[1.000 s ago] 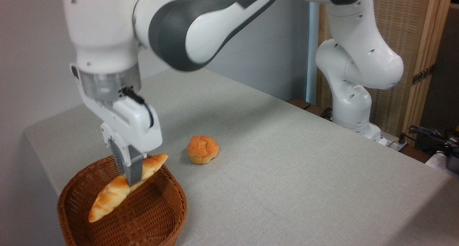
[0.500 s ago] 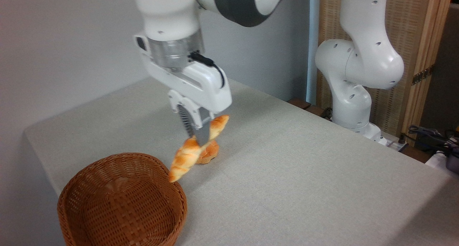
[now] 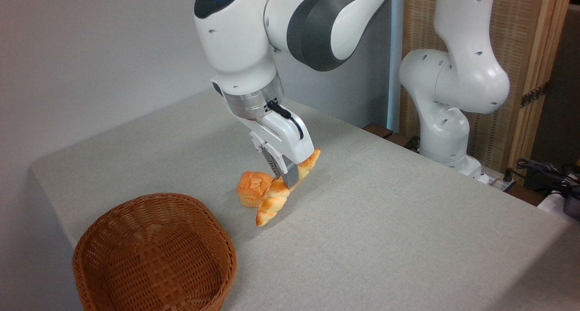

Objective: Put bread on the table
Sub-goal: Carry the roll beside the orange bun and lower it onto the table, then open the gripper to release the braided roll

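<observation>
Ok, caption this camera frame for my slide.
Gripper shut on the braided bread, held tilted beside the bun past the empty basket.

A tabletop [image 3: 385,220] draped in light grey, finely textured cloth fills most of the view, its far left corner meeting a pale wall. A brown woven wicker basket [image 3: 154,252] sits near the front left edge, nothing visible inside. A small round orange bun [image 3: 252,188] rests on the cloth near the middle, up and to the right of the basket and apart from it. The robot arm's white base [image 3: 446,143] stands at the tabletop's far right edge.
</observation>
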You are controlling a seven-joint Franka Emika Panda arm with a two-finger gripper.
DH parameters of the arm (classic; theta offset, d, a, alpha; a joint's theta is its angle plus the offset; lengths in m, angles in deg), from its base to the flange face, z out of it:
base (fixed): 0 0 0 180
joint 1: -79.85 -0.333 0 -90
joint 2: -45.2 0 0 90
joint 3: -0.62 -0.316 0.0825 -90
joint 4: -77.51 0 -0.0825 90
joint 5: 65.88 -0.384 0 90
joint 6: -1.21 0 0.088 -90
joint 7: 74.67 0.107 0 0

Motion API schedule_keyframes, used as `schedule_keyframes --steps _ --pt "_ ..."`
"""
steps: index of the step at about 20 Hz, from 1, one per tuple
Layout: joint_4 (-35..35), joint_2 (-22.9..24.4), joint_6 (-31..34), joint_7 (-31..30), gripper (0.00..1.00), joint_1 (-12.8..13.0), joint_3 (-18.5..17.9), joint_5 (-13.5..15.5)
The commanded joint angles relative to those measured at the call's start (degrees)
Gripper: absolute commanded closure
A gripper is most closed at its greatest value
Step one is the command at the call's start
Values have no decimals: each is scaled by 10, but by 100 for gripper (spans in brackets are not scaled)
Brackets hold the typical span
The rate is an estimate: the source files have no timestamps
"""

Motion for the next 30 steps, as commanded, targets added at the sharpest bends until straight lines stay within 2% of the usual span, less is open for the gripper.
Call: schedule_keyframes --steps 1,4,5,6,7,8,17,20,22,25,27,30 --pt "-13 6 -9 71 43 4 -25 7" --pt "-12 6 -23 77 39 4 -28 6" --pt "-13 6 -32 83 35 4 -28 5" --pt "-12 6 -36 89 24 4 -29 5" --pt "-12 6 -35 92 4 4 -31 5" --pt "-12 6 -35 97 0 4 -37 3" --pt "-9 6 -37 124 0 4 -38 0" --pt "1 7 -38 123 0 4 -38 -22" --pt "16 8 -37 124 0 4 -37 -50" --pt "63 7 -37 120 0 4 -38 -59" --pt "85 7 -37 107 0 4 -37 -59" --pt "135 6 -24 24 0 3 -37 -43"
